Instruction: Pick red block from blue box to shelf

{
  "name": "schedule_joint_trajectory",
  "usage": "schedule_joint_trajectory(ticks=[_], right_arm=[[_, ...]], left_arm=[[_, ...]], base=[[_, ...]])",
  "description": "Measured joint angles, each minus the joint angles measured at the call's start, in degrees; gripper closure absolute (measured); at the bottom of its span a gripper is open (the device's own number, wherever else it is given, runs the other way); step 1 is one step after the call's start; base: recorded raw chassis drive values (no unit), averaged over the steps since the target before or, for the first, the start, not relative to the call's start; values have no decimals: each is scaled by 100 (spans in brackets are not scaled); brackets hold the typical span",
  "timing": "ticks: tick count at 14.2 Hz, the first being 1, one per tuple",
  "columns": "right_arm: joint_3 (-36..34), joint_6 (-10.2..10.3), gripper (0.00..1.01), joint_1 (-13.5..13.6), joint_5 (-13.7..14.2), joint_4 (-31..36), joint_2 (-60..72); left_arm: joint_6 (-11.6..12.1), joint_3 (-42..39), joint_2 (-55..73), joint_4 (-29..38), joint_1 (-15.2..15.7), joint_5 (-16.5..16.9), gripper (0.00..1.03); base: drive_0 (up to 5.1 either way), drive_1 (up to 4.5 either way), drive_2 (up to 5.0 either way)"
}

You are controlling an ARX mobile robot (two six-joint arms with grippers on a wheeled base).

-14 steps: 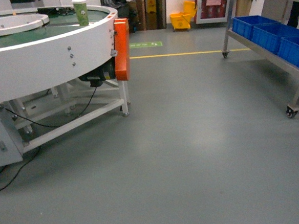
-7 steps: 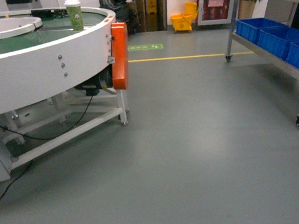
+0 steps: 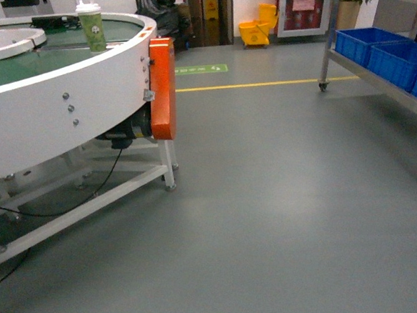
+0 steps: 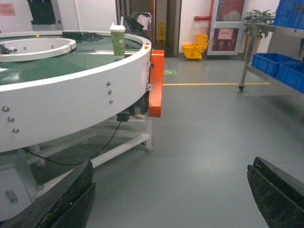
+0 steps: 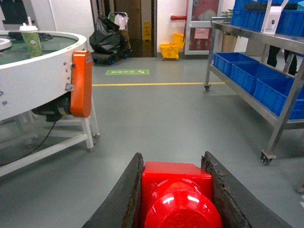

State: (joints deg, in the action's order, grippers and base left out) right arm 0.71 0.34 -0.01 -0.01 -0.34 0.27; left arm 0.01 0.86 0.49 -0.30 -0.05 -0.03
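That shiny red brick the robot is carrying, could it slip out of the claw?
Possibly, but it looks secure. The red block is glossy, so probably slick, yet both fingers of the right gripper press flat against its sides. It looks like rigid plastic, unlikely to deform, and probably light for its size.

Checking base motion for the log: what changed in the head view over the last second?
The whole view shifted: the shelf slid right, its caster nearly out of frame, and the round conveyor table with its green cup slid left, so the base is turning or moving. No arm shows in the head view. Now the right pincer grips the red block; the left pincer is open and empty.
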Motion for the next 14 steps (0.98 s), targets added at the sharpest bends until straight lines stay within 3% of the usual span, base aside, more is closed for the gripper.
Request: schedule_joint_trajectory(ticks=[12, 14], right_arm=[[0, 0, 72, 0, -2, 11, 0], [0, 0, 72, 0, 0, 17, 0]], left_arm=[[0, 0, 0, 11, 0, 0, 5], [0, 0, 0, 26, 0, -2, 5]], base=[[-2, 431, -436], [-87, -87, -87]])
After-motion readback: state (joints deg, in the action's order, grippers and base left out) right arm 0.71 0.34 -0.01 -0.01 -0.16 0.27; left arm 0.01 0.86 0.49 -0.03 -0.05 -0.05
